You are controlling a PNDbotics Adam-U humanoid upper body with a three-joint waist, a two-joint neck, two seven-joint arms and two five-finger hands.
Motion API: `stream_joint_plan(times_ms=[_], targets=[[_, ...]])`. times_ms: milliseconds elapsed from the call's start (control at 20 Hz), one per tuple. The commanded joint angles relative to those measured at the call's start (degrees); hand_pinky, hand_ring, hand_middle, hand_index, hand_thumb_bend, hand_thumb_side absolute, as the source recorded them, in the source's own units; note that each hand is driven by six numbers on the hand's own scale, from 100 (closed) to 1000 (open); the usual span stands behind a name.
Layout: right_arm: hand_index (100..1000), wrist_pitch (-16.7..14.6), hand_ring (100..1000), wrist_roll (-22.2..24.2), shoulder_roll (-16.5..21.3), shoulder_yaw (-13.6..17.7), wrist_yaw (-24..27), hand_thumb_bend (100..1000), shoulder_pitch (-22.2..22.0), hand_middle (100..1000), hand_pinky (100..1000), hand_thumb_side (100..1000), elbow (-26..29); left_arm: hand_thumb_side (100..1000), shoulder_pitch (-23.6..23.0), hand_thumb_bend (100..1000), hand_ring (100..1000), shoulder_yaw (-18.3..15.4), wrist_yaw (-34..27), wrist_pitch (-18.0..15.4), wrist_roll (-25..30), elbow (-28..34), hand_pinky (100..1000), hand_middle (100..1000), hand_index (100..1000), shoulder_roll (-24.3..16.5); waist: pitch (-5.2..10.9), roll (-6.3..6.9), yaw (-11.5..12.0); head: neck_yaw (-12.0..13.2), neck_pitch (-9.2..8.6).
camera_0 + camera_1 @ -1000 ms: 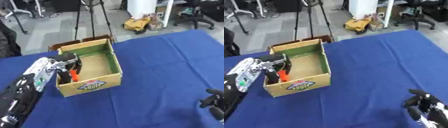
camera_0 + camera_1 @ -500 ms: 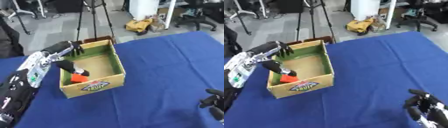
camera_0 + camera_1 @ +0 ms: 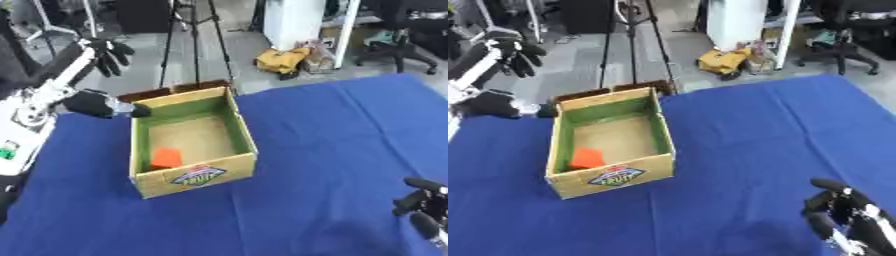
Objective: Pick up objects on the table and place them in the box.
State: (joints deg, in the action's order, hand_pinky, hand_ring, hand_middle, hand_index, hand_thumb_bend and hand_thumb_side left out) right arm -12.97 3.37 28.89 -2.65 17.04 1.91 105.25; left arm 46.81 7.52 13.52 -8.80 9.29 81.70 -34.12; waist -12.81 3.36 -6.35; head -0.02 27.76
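Left hand [image 3: 108, 50] has lifted out of the box [image 3: 197, 176] since 0.5 s ago, now raised far left above it, fingers hanging relaxed, holding nothing. Blue table [image 3: 332, 150] carries the cardboard box left of centre. Orange object [image 3: 165, 158] lies inside at the near-left corner. Right hand [image 3: 843, 212] rests near right, fingers up, relaxed and empty.

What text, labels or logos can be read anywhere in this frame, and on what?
"FRUIT": on the diamond-shaped label on the front wall of the cardboard box; the smaller print around it is too blurred to read.
The orange object inside the box shows no readable text.
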Motion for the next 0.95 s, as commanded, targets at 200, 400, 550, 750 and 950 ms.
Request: stream_joint_plan(times_ms=[200,400,550,750,950], targets=[[830,0.1,585,0.8,2.2,-0.3,1.4,517,0.9,547,823,432,1.5,542,-8.9,1000,548,-0.3,-15.0,2.7,1.2,10.1,536,594,816,-1.2,1.68,-1.02,1.8,-0.8,0.83],[818,0.5,561,2.2,2.7,-1.6,1.9,516,1.7,525,818,433,1.8,562,-13.1,1000,557,1.1,-19.4,4.5,4.0,11.4,539,607,832,1.9,1.86,-1.54,2.6,-1.1,1.21],[765,0.8,495,3.7,2.9,-2.6,1.5,511,2.0,458,786,435,2.0,567,-14.3,1000,575,2.2,-19.8,5.1,7.1,12.1,550,625,844,3.6,1.86,-1.76,2.8,-1.1,1.37],[646,0.8,400,6.0,3.2,-3.4,0.2,557,2.1,345,712,404,2.1,550,-14.6,1000,597,3.5,-17.6,5.0,10.6,13.3,565,653,869,4.8,1.85,-1.79,2.8,-1.1,1.72],[606,0.3,362,9.1,3.2,-3.9,-1.5,621,2.1,305,705,411,2.3,550,-14.1,1000,622,4.3,-15.9,5.2,13.5,13.4,588,684,892,5.5,1.83,-1.67,2.6,-1.0,1.7]])
